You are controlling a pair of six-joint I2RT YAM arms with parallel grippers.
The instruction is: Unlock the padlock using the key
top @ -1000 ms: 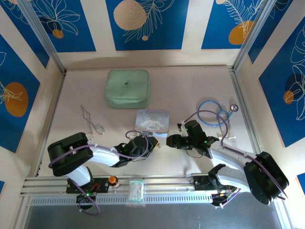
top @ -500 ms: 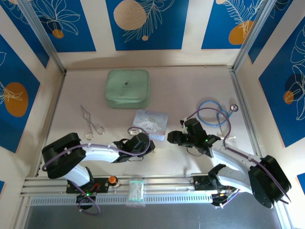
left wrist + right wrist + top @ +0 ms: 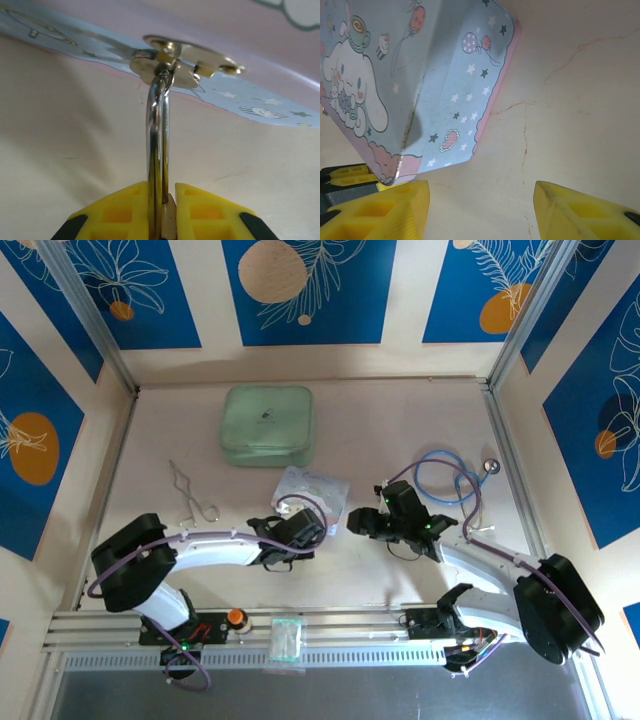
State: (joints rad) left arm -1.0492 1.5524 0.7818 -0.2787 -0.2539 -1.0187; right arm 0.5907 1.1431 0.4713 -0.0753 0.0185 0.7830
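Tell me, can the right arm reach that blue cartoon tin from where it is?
Probably yes. The right gripper is open and close to the tin, with bare table between them. The left gripper, shut on the padlock, works from another side.

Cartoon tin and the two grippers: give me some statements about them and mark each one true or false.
1. The left gripper pinches the padlock by its silver shackle. True.
2. The right gripper is shut on the cartoon tin. False: its jaws stand open and grip nothing.
3. The padlock's shackle hooks through the metal hasp on the tin. True.
4. The green pouch lies between the two grippers. False: it lies farther back on the table, beyond the tin.
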